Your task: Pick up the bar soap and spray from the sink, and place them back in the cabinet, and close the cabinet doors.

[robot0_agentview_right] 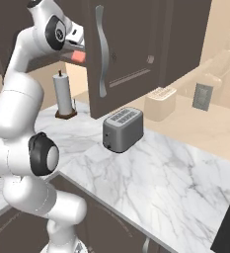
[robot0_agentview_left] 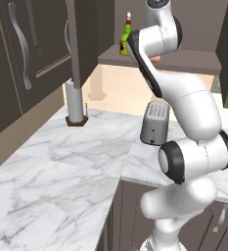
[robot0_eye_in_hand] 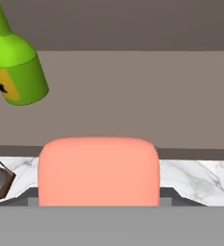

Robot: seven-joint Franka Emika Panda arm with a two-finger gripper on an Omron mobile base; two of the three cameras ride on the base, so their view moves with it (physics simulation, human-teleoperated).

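We see the bar soap (robot0_eye_in_hand: 99, 170) gripped between the jaws, low centre of the hand view, long axis crosswise. The cabinet (robot0_eye_in_hand: 132, 101) shelf lies straight ahead; the spray (robot0_eye_in_hand: 15, 67) stands there, upper left.

grey toaster (robot0_agentview_right: 122, 130), paper towel roll (robot0_agentview_left: 76, 104), marble counter (robot0_agentview_left: 61, 162)

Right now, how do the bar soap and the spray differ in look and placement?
The bar soap is a flat salmon-pink block, while the spray is a taller green bottle with a yellow label. The soap sits right at the pincer, at the shelf's front edge; the spray stands upright on the cabinet shelf, free of the pincer. Both are up at the cabinet.
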